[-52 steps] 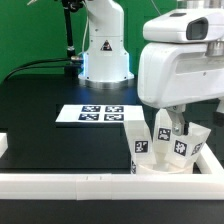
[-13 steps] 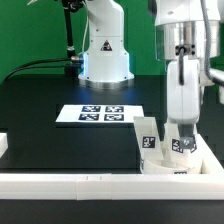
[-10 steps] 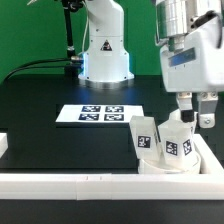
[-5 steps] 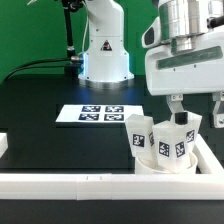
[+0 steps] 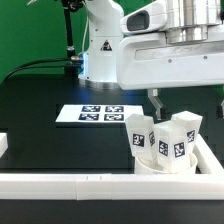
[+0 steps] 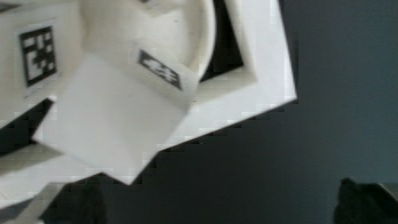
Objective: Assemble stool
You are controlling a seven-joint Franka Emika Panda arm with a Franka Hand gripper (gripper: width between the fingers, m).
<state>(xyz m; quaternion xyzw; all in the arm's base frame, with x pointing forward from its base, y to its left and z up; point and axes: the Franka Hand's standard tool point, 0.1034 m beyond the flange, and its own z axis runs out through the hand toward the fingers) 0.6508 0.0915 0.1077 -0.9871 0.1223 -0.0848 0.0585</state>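
Note:
The stool's white seat ring [image 5: 167,166] sits in the front corner at the exterior view's right. Three short blocky legs stand in it, each with a black-and-white tag: one on the left [image 5: 139,140], one in the middle [image 5: 165,150], one on the right [image 5: 186,134]. My gripper [image 5: 188,103] hangs just above the legs, open and empty, with one grey finger [image 5: 155,101] showing. In the wrist view the legs [image 6: 160,90] lie beyond my open gripper [image 6: 217,205]. Its dark fingertips [image 6: 64,204] are wide apart with nothing between them.
The marker board [image 5: 95,115] lies flat mid-table. A long white rail [image 5: 90,182] runs along the front and another [image 5: 212,152] along the right, close round the seat. The arm's base [image 5: 105,55] stands at the back. A small white piece [image 5: 3,146] is at the left edge.
The gripper has turned above the legs, its wide body now swinging across the upper right. The legs stay upright in the seat.

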